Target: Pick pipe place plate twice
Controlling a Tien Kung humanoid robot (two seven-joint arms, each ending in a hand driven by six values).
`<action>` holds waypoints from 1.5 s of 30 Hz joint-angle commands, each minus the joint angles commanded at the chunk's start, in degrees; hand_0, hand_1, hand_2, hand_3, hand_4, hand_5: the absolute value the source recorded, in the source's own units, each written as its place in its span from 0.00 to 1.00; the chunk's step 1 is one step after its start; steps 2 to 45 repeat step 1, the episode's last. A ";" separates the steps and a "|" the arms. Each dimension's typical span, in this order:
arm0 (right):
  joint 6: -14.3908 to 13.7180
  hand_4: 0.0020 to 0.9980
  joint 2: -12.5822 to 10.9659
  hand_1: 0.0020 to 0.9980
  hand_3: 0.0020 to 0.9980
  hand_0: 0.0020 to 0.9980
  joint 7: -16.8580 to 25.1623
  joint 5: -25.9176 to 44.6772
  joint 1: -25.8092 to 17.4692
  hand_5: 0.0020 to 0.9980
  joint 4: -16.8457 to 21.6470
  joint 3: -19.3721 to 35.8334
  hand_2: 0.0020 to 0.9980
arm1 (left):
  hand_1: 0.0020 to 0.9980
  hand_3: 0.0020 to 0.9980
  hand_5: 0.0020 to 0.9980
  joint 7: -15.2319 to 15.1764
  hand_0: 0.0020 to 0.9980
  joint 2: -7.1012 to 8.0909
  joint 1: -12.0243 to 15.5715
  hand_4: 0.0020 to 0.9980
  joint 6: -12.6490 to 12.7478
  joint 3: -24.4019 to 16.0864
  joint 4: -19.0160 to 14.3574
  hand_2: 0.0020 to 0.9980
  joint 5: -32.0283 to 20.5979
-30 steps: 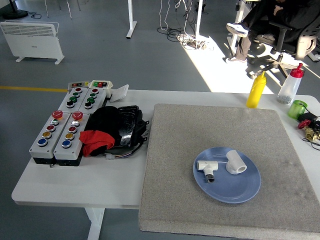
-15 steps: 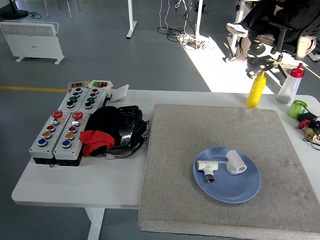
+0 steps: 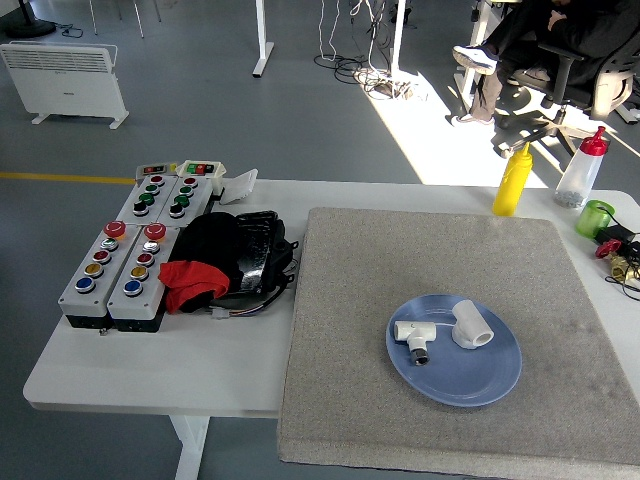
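A blue plate (image 3: 455, 383) lies on the grey mat (image 3: 400, 260), right of the table's middle. Two white pipe fittings rest on the plate: a T-shaped piece (image 3: 413, 335) with a dark end on the left, and a short elbow piece (image 3: 470, 326) on the right. The two fittings lie close together and do not touch. Neither of my hands shows anywhere in the head view.
Button control boxes (image 3: 112, 265) and a black and red bundle of cloth and cables (image 3: 225, 260) fill the table's left part. A yellow squeeze bottle (image 3: 512, 180), a clear bottle with a red cap (image 3: 582, 170) and a green cup (image 3: 595, 217) stand at the back right. A seated person (image 3: 540, 40) is far behind.
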 joint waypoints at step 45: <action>0.01 0.46 -0.02 0.71 0.67 0.78 0.02 0.02 -0.04 0.42 0.00 0.00 0.71 | 0.67 0.65 1.00 -0.01 0.68 0.00 0.02 0.36 -0.02 -0.01 0.00 0.71 0.03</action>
